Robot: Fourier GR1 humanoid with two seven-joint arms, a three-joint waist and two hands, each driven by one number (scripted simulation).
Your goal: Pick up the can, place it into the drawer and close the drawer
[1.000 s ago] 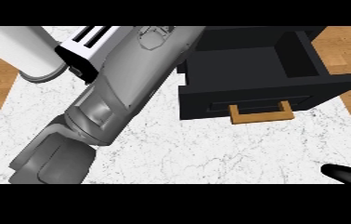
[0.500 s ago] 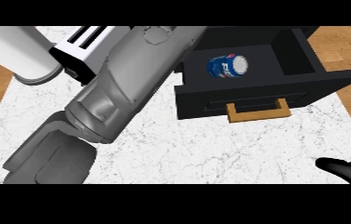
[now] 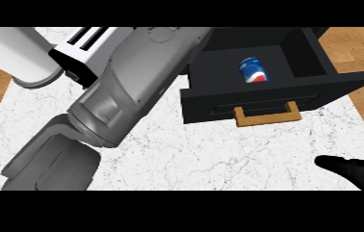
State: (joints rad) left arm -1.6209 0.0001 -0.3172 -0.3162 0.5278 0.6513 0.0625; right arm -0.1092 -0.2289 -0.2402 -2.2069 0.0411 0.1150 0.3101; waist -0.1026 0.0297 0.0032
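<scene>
The blue can [image 3: 252,71] with red and white markings lies tilted inside the open black drawer [image 3: 313,89], near its middle. The drawer stands pulled out, its wooden handle [image 3: 266,115] facing me. My left forearm [image 3: 135,86] runs from the lower left up to the top edge beside the drawer's left wall; its hand is out of sight past the top edge. My right hand [image 3: 343,170] shows only as a black shape at the lower right corner, low over the counter and apart from the drawer.
A white cylinder [image 3: 28,58] stands at the top left, with a white slotted appliance [image 3: 80,50] beside it, partly behind my left forearm. The marble counter [image 3: 213,154] spreads in front of the drawer. Wooden floor [image 3: 348,48] shows past the counter's right edge.
The can came into sight in the drawer, first with its end facing right, and now lies tilted a little further right. My left forearm has hardly moved. My right hand has crept in from the lower right.
</scene>
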